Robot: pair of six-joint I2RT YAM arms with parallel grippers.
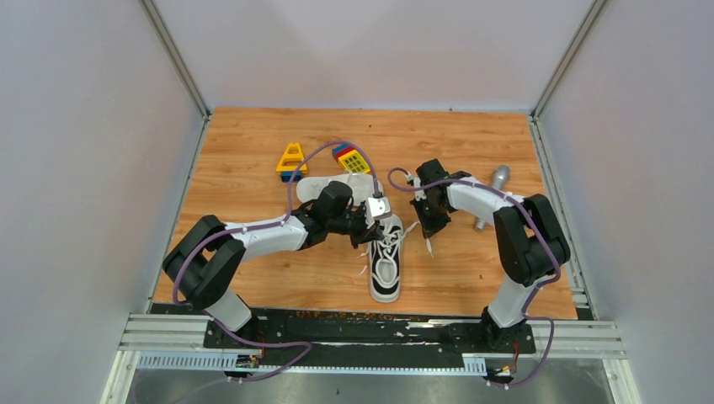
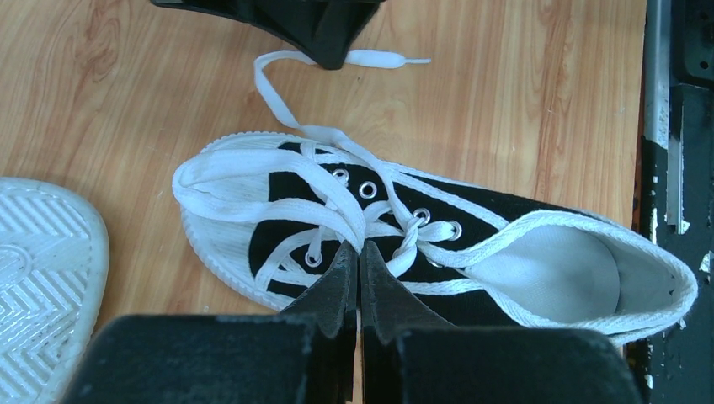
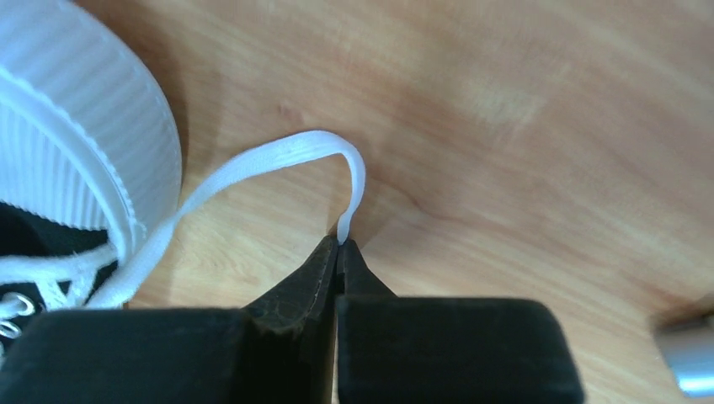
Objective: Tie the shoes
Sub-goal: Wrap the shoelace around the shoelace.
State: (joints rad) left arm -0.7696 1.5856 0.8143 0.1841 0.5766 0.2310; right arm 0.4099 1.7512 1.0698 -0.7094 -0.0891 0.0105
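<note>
As left arm [image 1: 261, 234] jaws sit shut over the shoe [image 1: 386, 268], lying 12-to-6, right arm [image 1: 484, 198] jaws at its 2 o'clock pinch the lace end [image 3: 278, 156].

The overturned shoe [image 1: 313, 187] lies half hidden behind the left arm [image 1: 269, 236], and the left wrist view cuts its sole off at the edge. The grey cylinder [image 1: 499, 178] sits partly behind the right arm [image 1: 476, 198]. Up close it is only a blurred sliver in the corner. The lace [image 3: 278, 160] tip sticks out past the right jaws.
</note>
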